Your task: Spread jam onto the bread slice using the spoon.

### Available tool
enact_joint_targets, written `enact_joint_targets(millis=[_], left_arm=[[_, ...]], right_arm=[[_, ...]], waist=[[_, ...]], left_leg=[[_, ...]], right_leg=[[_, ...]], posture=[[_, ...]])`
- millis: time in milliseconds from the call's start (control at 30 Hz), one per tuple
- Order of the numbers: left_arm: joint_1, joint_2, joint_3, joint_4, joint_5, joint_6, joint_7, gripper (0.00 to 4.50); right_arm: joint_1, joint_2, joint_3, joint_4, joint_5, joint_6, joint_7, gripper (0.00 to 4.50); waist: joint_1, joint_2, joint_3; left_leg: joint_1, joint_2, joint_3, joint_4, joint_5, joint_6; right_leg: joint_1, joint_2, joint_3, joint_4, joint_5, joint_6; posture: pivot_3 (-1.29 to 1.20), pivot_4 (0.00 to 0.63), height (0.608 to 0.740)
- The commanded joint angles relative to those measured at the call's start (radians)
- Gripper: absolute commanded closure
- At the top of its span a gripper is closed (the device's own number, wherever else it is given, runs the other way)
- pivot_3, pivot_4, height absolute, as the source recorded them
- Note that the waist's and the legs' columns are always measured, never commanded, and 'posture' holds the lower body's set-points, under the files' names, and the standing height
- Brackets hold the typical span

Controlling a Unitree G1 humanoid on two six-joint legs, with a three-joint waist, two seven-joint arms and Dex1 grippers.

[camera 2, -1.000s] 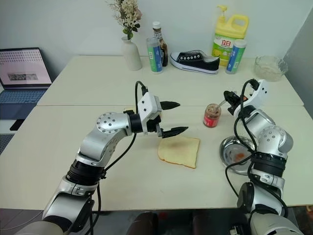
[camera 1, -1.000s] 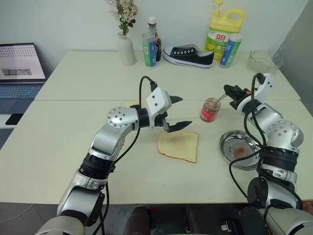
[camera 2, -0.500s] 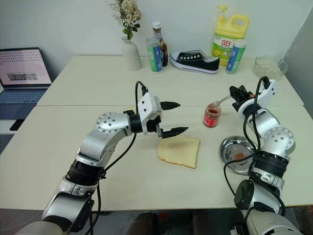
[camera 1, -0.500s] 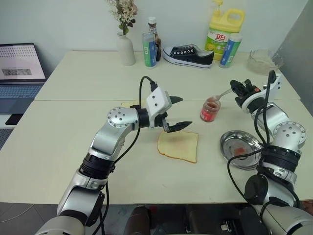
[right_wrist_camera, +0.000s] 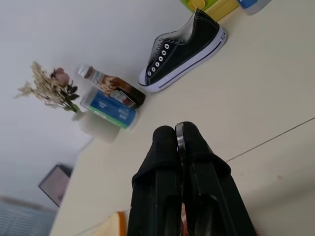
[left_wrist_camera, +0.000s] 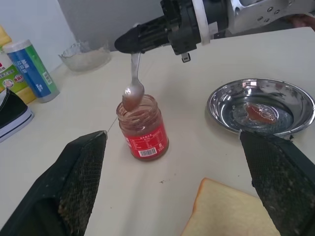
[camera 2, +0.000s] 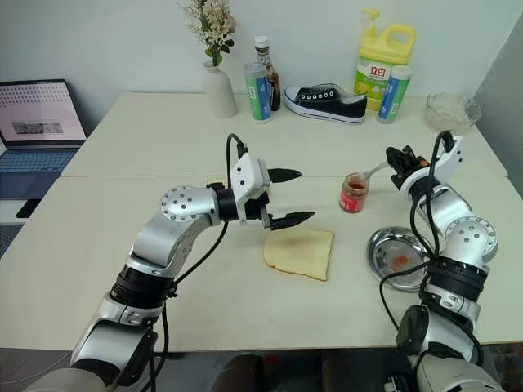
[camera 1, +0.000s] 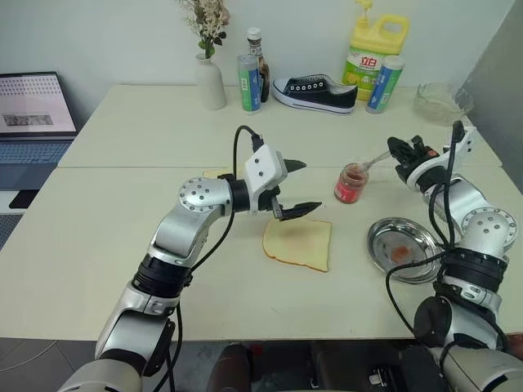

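A small glass jar of red jam [camera 1: 352,182] stands open on the table, right of centre. My right gripper [camera 1: 400,149] is shut on the handle of the silver spoon [camera 1: 376,158], and the spoon slopes down toward the jar. Its bowl hangs at the jar's mouth [left_wrist_camera: 133,94]. The pale bread slice [camera 1: 298,243] lies flat in front of the jar, to its left. My left gripper [camera 1: 301,187] hovers open well above the slice's far edge, pointing at the jar, with nothing between its fingers.
A round metal plate [camera 1: 377,238] with a red smear lies right of the bread. At the back stand a vase [camera 1: 212,82], bottles [camera 1: 250,82], a black shoe [camera 1: 315,92], a yellow detergent jug [camera 1: 369,57] and a glass bowl [camera 1: 438,100]. A laptop [camera 1: 33,114] sits far left.
My right gripper has drawn the spoon up out of the jar, shifted right and rolled its wrist. The spoon's bowl now hangs at the jar's mouth. The left arm has kept still.
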Motion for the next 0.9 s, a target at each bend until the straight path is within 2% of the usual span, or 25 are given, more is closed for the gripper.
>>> enact_joint_targets(millis=[33, 533, 900], left_arm=[[-0.017, 0.003, 0.025, -0.028, -0.009, -0.019, -0.003, 0.0], [-0.001, 0.01, 0.034, -0.052, -0.012, -0.007, 0.015, 0.0], [0.005, 0.013, 0.035, -0.064, -0.014, -0.004, 0.019, 0.0]], right_arm=[[-0.002, -0.026, 0.06, -0.058, -0.048, -0.043, 0.056, 4.47], [0.022, -0.088, 0.3, -0.065, -0.32, -0.177, 0.23, 4.47], [0.063, -0.086, 0.372, -0.048, -0.469, -0.272, 0.294, 4.47]], waist=[[-0.001, 0.0, 0.0], [0.001, 0.0, 0.0], [0.001, 0.0, 0.0]], left_leg=[[0.0, 0.0, 0.0, 0.0, 0.0, 0.0], [0.0, 0.0, 0.0, 0.0, 0.0, 0.0], [0.0, 0.0, 0.0, 0.0, 0.0, 0.0]], right_leg=[[0.0, 0.0, 0.0, 0.0, 0.0, 0.0], [0.0, 0.0, 0.0, 0.0, 0.0, 0.0], [0.0, 0.0, 0.0, 0.0, 0.0, 0.0]], posture=[[0.0, 0.15, 0.74], [0.0, 0.15, 0.74], [0.0, 0.15, 0.74]])
